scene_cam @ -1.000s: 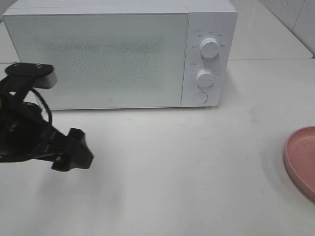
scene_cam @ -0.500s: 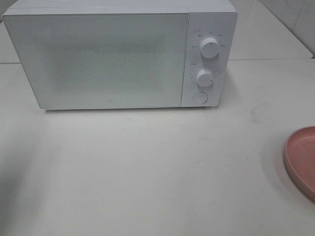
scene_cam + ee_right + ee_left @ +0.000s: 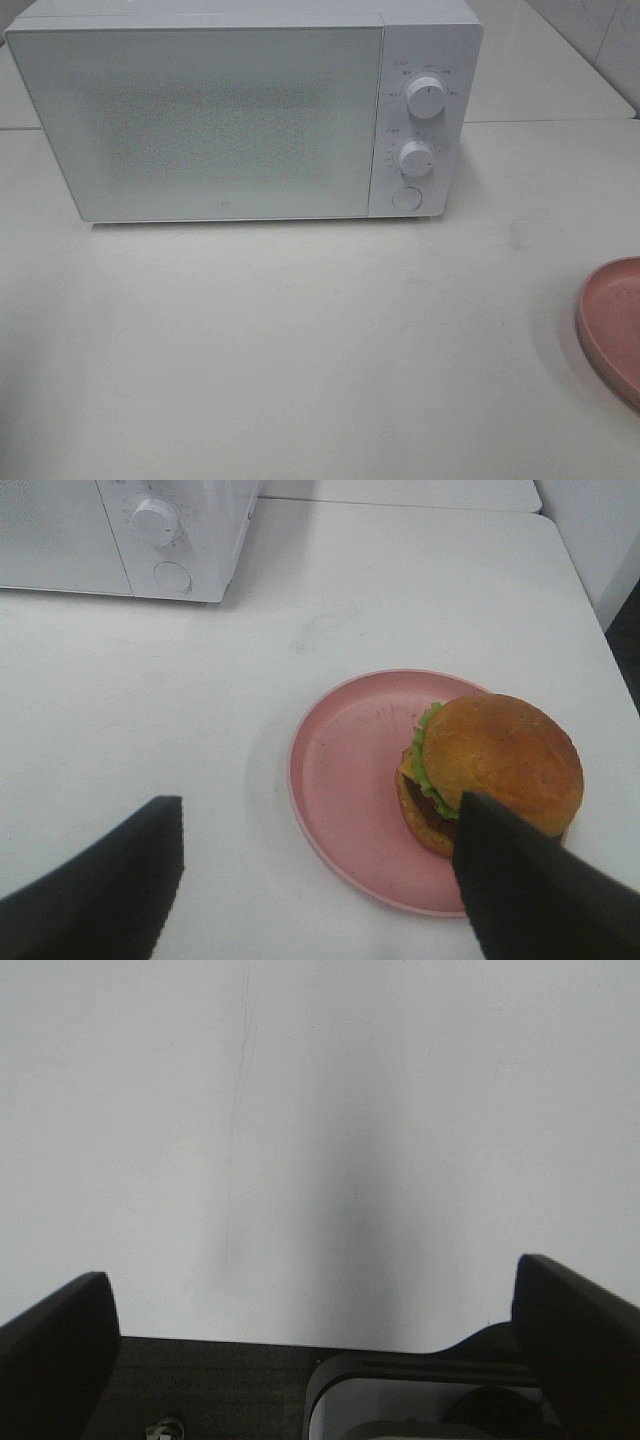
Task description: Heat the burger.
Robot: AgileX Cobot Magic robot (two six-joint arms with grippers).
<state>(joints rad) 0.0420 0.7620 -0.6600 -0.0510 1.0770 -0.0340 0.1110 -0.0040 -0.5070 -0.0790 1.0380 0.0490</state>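
The burger [image 3: 495, 765], with a golden-brown bun, green lettuce and a dark patty, sits on the pink plate [image 3: 345, 770] in the right wrist view. My right gripper [image 3: 318, 805] hovers above the plate, open; one finger [image 3: 530, 890] overlaps the burger's near side in the picture. Nothing is held between the fingers. In the high view only the plate's rim [image 3: 612, 325] shows at the right edge, and the burger and both grippers are out of frame. My left gripper [image 3: 318, 1305] is open over bare white table.
The white microwave [image 3: 240, 110] stands at the back of the table with its door shut. Two knobs [image 3: 425, 97] and a round button [image 3: 406, 198] are on its right panel. The microwave's corner [image 3: 130, 530] also appears in the right wrist view.
The left arm, seen at the left of the high view a second ago, has drawn back out of that view. The microwave and plate have not moved.
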